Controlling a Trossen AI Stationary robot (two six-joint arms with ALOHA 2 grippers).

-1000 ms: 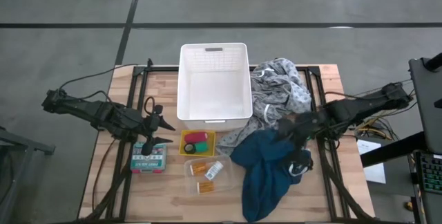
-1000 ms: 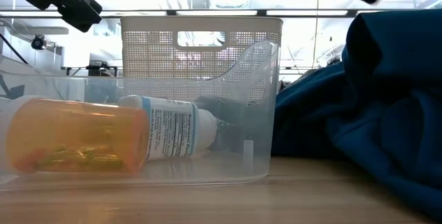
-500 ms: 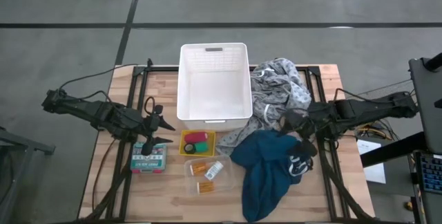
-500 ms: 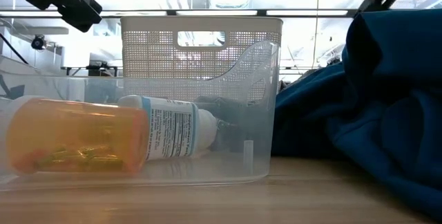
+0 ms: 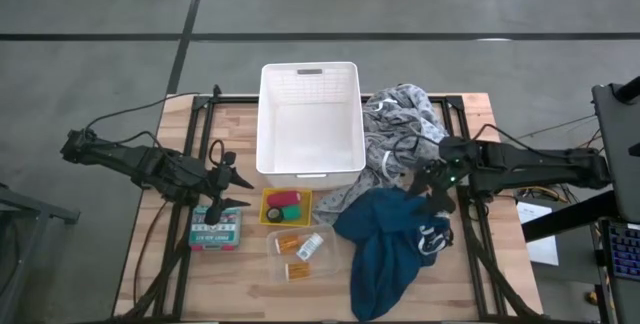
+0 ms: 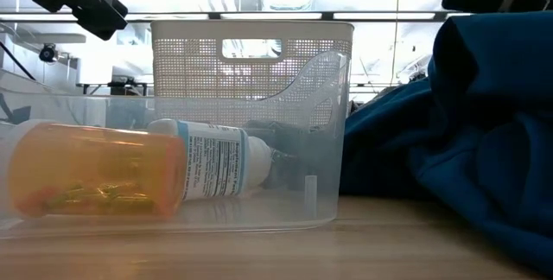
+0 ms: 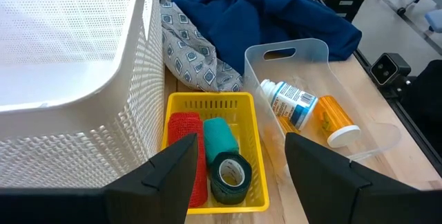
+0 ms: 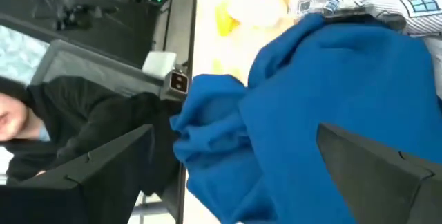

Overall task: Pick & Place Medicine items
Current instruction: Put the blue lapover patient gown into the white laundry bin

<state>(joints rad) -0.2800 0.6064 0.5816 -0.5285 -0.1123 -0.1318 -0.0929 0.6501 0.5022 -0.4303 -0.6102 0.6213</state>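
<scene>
With the orange bottle [image 7: 336, 119] and white bottle [image 7: 290, 103] lying in the clear tray [image 7: 376, 139] and the rolls in the yellow basket [image 7: 255, 155], the open left gripper [image 5: 226, 190] hovers beside them, seemingly choosing a pick, while the open right gripper [image 5: 432, 186] moves over the blue cloth [image 5: 385, 239].

2 orange pill bottles [image 5: 288, 243] | 1 white bottle [image 5: 310, 247] | 2 cloths [image 5: 385, 244] | 3 bins [image 5: 310, 119]

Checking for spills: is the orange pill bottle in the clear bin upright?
No, the orange pill bottle lies on its side in the clear bin.
</scene>
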